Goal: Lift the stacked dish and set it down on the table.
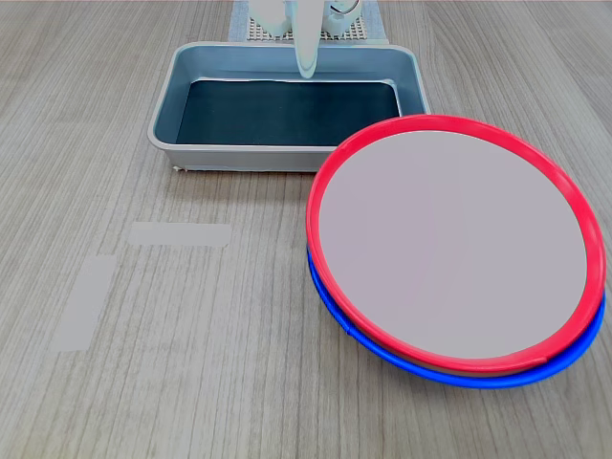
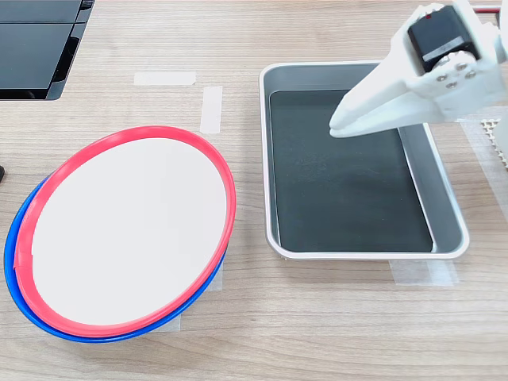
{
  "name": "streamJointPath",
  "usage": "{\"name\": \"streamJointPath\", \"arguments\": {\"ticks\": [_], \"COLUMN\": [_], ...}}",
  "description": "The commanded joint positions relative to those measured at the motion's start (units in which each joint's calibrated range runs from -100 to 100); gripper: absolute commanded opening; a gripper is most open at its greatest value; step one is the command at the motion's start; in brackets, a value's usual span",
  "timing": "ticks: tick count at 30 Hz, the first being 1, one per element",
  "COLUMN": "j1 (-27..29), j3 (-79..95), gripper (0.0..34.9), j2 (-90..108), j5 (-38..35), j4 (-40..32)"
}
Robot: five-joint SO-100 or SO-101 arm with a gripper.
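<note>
Red plate [image 1: 449,249] [image 2: 131,230]: rests stacked on the blue plate [image 1: 535,375] [image 2: 16,266], slightly offset so the blue rim shows along one edge in both exterior views.
Stack location: on the worktop [image 1: 191,363] [image 2: 317,317], beside the tray [image 1: 167,115] [image 2: 444,206].
End effector [image 1: 305,69] [image 2: 337,127]: clenched and empty, jaws together, tip hanging over the tray, well apart from the plates.
Tray: grey metal with dark floor.
Tape strips [image 1: 180,233] [image 2: 164,78]: pale, flat on the worktop.
</note>
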State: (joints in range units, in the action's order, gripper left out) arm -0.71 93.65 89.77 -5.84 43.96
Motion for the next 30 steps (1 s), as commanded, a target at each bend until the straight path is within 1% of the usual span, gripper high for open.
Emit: {"name": "streamJointPath", "arguments": {"ticks": [1,2,4,5,6,7,9,10,15,20,30], "j1": [-1.6,-2.1,-4.4,-5.6,-7.2,-8.4,-9.5,-10.0,-11.1,-10.6,-9.5], "j3": [-14.6,-17.7,-25.6,-30.6,-37.3,-42.7,-50.5,-53.3,-63.2,-66.9,-71.8], "gripper": [0.2,0.2,2.2,3.7,6.6,7.9,9.2,11.9,17.6,17.7,16.5], "j2": [-11.3,-14.2,-22.3,-28.0,-35.7,-42.0,-50.9,-54.2,-66.5,-74.7,-85.0], "j5": [-3.2,-3.5,-5.0,-5.3,-6.4,-6.8,-7.0,-7.1,-8.0,-11.1,-11.7], "j4": [0.2,0.7,1.9,2.1,3.0,4.0,4.6,4.9,5.2,6.6,5.1]}}
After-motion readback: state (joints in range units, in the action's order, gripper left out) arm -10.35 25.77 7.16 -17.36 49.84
